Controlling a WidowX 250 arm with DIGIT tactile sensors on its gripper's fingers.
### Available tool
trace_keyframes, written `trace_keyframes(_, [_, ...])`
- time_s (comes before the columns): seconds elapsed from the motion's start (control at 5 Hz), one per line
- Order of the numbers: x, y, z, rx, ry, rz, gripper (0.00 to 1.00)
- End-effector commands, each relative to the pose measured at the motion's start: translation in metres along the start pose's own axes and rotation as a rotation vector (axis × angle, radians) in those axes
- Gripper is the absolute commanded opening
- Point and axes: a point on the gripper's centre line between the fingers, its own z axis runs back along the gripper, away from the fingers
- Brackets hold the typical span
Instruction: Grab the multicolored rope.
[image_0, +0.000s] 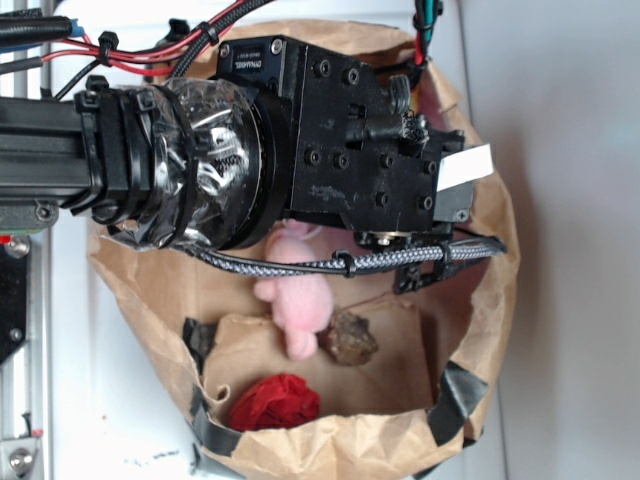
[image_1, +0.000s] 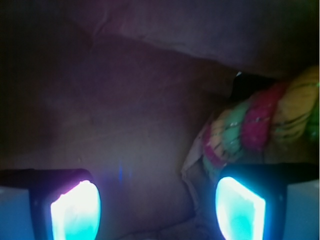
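Arm reaches in from the left over a brown paper bag, its black wrist housing covering most of the bag's mouth. Gripper is down inside. In the wrist view its two fingers glow cyan and stand well apart with bare brown paper between them; nothing held.

Multicolored rope lies inside the bag, up and right of the right finger: twisted strands of pink, green and yellow. Its near end sits just above that finger; touching or not, hard to say in the dim light. Rope hidden under the arm in the exterior view.

On the bag floor, below the arm: pink plush toy, a brown lumpy object just beside it, red wrinkly ball nearer the taped rim.
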Motion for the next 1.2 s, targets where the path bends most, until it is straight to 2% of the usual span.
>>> trace_keyframes(0.0, [0.017, 0.011, 0.010, 0.024, -0.055, 0.035, 1.00])
trace_keyframes(0.4, [0.017, 0.011, 0.010, 0.024, -0.055, 0.035, 1.00])
trace_keyframes(0.6, [0.024, 0.019, 0.007, -0.079, 0.031, 0.253, 1.00])
trace_keyframes(1.0, [0.017, 0.027, 0.008, -0.126, 0.012, 0.272, 1.00])
